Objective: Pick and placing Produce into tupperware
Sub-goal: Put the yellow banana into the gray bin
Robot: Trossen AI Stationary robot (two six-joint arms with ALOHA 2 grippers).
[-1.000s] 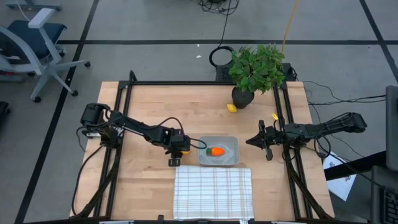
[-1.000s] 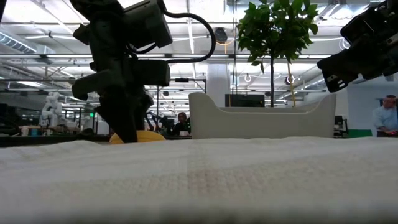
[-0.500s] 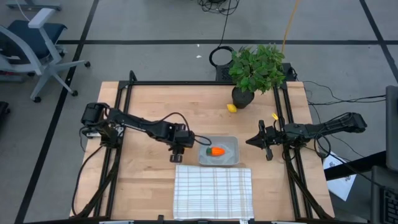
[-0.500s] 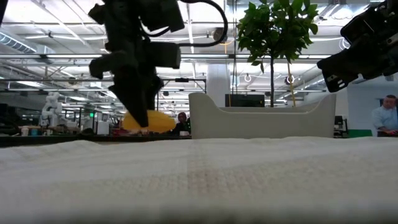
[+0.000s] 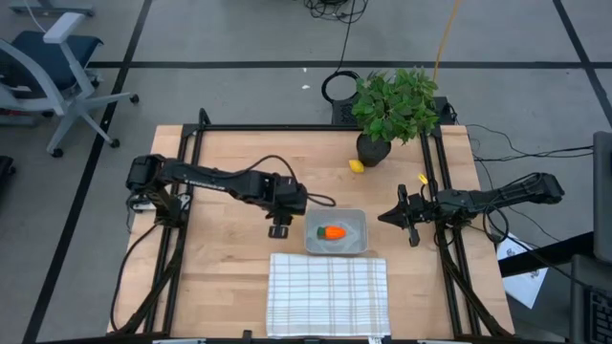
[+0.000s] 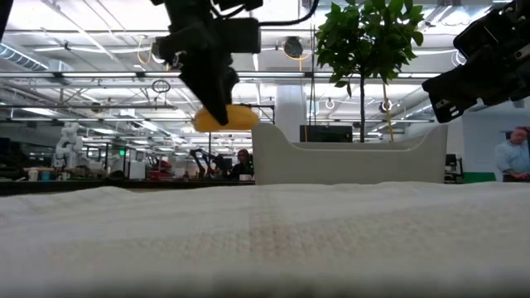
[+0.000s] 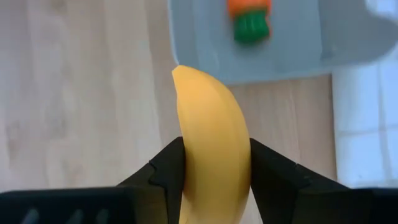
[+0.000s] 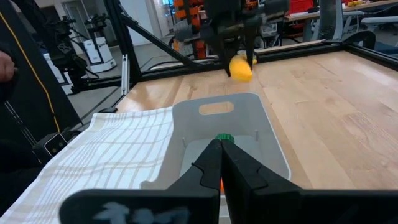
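My left gripper (image 5: 283,212) hovers just left of the tupperware (image 5: 350,222), shut on the yellow banana (image 7: 210,134), which the low view shows in the air (image 6: 225,117). The tupperware, a shallow greyish tub, stands on the table with the orange, green-topped carrot (image 5: 332,232) lying inside it. The small yellow lemon (image 5: 356,165) rests on the wood beside the plant pot. My right gripper (image 5: 385,217) waits shut just right of the tub, its closed fingers (image 8: 219,163) pointing at it. My left gripper pinches the banana between its two fingers (image 7: 169,169), which lie across its middle part (image 7: 214,163). The fingers come from above, pointing down. The banana is lifted clear of the table, its free tip (image 7: 181,73) pointing toward the tub.
A white grid-lined cloth (image 5: 328,294) lies at the near edge, just in front of the tub. A leafy potted plant (image 5: 392,107) stands at the far right of the table. Bare wood stretches to the left of and beyond the tub. Black frame rails run along both sides.
My left gripper has risen and moved right and toward the far edge, closing on the tub, still shut on the banana. The banana, at table height a second ago, now hangs above the level of the tub's rim.
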